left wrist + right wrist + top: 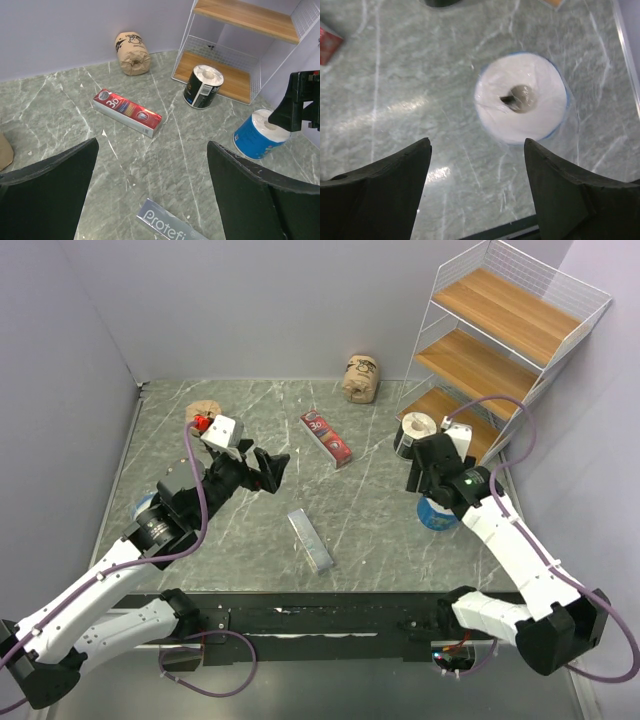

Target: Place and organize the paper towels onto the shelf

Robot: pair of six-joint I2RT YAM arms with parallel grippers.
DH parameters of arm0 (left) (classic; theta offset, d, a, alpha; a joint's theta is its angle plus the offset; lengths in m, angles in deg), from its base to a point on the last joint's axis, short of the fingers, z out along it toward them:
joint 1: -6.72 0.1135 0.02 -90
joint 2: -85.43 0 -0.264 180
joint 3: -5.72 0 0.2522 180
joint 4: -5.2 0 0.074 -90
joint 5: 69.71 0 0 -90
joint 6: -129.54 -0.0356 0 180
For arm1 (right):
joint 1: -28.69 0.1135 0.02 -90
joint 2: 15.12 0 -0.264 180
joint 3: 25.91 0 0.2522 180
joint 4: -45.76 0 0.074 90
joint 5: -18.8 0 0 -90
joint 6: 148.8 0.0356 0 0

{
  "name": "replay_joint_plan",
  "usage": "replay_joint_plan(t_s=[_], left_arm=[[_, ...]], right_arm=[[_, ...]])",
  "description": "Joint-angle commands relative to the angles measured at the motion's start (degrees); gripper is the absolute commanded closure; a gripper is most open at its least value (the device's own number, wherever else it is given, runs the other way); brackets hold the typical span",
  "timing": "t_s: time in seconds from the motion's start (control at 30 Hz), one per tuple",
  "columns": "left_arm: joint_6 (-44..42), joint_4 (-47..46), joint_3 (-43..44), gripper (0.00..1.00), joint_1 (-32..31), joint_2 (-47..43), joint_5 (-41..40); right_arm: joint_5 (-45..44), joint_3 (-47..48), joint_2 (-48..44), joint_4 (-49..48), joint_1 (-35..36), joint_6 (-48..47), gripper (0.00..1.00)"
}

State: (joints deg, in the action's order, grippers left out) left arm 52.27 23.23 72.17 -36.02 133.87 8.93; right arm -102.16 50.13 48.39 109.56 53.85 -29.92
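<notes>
Blue paper towel roll (522,97) is standing upright on the table (380,525) near the shelf (520,310) while the right gripper (477,145) is hovering over it, jaws wide and empty, apparently lining up a pickup that next calls for lowering and closing.

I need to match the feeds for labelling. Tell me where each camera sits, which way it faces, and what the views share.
Top external: above and behind the robot, looking down on the table; the left gripper and right gripper both show.
Left wrist: on the left gripper, facing across toward the shelf; its open fingers frame the bottom.
Right wrist: on the right gripper, facing straight down at the upright blue roll; its open fingers show.
Shared: all three see that blue roll.
</notes>
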Motion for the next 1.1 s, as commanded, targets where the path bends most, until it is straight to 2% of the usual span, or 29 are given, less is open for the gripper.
replay_joint_plan(t_s=[0.0,0.17,0.33,0.53,0.77,1.07], left_arm=[[-1.0,-1.5,0.5,0.03,-0.1,-1.2,-0.1],[-0.8,-1.4,0.8,0.03,-0.1,-0.7,0.5],[-0.7,-1.5,0.8,0.04,-0.1,-0.4,1.0],[-0.7,-1.5,0.5,0.03,-0.1,-0.4,0.5],[-0.8,-1.5,0.5,0.04,-0.2,-0.8,0.5],[-0.9,-1.4,0.4,0.04,-0.2,-1.0,-0.1]], right_arm=[[9.4,-1.9,-1.6,-3.1,-5.9,-6.9,0.21],[12.8,-3.0,1.8,-3.5,-11.0,-9.4,0.22],[18.2,-3.2,4.5,-6.4,-12.7,-12.1,0.22],[16.3,-0.1,8.9,-5.2,-14.4,-13.0,0.23],[18.7,-1.7,10.0,-7.3,-15.1,-14.1,0.25],[16.6,-1.8,16.6,-6.8,-16.1,-14.8,0.29]])
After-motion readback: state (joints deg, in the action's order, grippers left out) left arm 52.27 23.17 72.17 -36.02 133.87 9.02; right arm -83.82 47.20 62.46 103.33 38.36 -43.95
